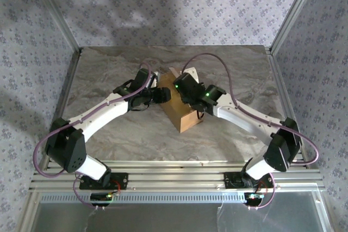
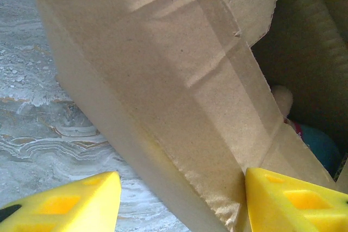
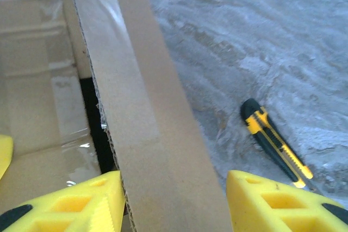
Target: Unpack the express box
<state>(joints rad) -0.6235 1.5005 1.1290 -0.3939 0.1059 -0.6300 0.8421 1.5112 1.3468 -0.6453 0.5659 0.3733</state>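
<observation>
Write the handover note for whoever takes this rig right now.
Left end effector: open, astride a flap of the box; one finger is clear of it.
Right end effector: fingers either side of another flap; grip unclear.
Box: mid-table, top partly open. Toy inside. Knife lies on the table beside the box.
Done: box partly opened, one long flap still over the top.
Left: finish opening the box, take the toy out.

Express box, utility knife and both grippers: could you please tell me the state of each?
Express box, partly open, plush toy inside.
Utility knife, lying on the table, untouched.
Left gripper, jaws open astride a flap.
Right gripper, jaws astride a flap, grip unclear.
</observation>
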